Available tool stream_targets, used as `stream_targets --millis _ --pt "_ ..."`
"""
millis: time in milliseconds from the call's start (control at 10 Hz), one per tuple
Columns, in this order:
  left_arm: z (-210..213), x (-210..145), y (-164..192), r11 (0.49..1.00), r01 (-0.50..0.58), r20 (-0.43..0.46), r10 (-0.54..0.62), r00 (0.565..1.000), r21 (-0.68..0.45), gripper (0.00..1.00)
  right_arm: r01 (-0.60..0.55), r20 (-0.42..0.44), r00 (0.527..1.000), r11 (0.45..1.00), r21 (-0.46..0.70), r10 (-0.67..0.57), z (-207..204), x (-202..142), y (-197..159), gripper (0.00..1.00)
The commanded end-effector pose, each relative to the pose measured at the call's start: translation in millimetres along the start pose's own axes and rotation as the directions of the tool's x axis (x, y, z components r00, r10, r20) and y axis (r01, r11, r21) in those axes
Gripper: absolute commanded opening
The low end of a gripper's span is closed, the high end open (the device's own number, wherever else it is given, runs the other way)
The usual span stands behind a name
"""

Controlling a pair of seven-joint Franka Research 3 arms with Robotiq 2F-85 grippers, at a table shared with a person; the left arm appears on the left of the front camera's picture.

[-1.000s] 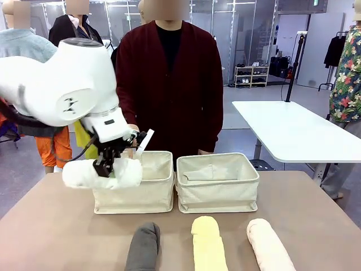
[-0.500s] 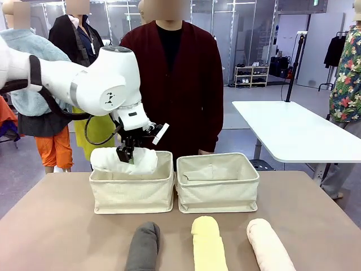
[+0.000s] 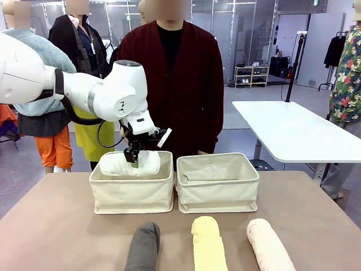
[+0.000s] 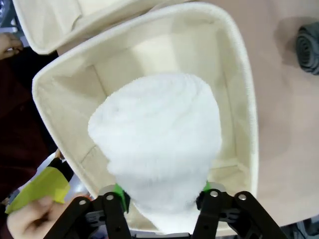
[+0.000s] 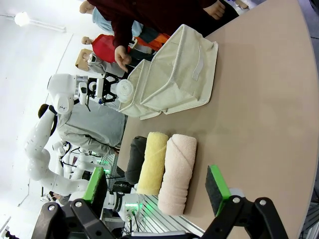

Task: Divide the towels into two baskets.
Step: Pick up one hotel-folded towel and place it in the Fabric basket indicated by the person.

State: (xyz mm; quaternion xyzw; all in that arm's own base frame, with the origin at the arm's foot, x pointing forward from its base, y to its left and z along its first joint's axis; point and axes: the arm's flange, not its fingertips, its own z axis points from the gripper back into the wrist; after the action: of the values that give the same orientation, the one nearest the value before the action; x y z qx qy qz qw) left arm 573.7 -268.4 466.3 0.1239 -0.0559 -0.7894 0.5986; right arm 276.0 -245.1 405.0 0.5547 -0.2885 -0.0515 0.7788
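Observation:
The white towel is dropping into the left basket, its top above the rim. My left gripper stands over it, and in the left wrist view the green pads stand open on both sides of the white towel above the basket. The right basket stands beside it. Dark grey, pale yellow and pale pink towels lie in a row near the front edge. My right gripper hangs open above the table, well short of the pink towel.
A person in a dark red cardigan stands right behind the baskets, one hand close to the left basket's far side. A white table stands at the back right. Bare tabletop lies left of the towels.
My left arm has swung right and down, carrying the white towel from beside the left basket to its opening. The three towels at the front have not moved.

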Motion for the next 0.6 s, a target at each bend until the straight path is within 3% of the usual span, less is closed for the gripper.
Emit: stream_targets --millis 0,300,400,500 --pt "10.7 5.0 7.7 1.000 -0.027 -0.040 0.028 0.999 0.016 1.00 -0.014 0.010 1.000 1.000 0.009 0.014 1.8 -0.3 2.8 1.00" --pt "19.1 2.2 3.9 0.993 -0.115 -0.086 0.116 0.989 0.026 1.00 -0.014 0.010 1.000 1.000 0.009 0.014 1.8 -0.3 2.8 1.00" --pt "21.5 0.4 -5.2 0.985 -0.172 -0.060 0.174 0.983 0.030 1.00 -0.014 0.010 1.000 1.000 0.009 0.014 1.8 -0.3 2.8 1.00" --pt "13.8 3.8 8.4 0.997 -0.073 -0.050 0.074 0.996 0.024 1.00 -0.014 0.010 1.000 1.000 0.009 0.014 1.8 -0.3 2.8 1.00"
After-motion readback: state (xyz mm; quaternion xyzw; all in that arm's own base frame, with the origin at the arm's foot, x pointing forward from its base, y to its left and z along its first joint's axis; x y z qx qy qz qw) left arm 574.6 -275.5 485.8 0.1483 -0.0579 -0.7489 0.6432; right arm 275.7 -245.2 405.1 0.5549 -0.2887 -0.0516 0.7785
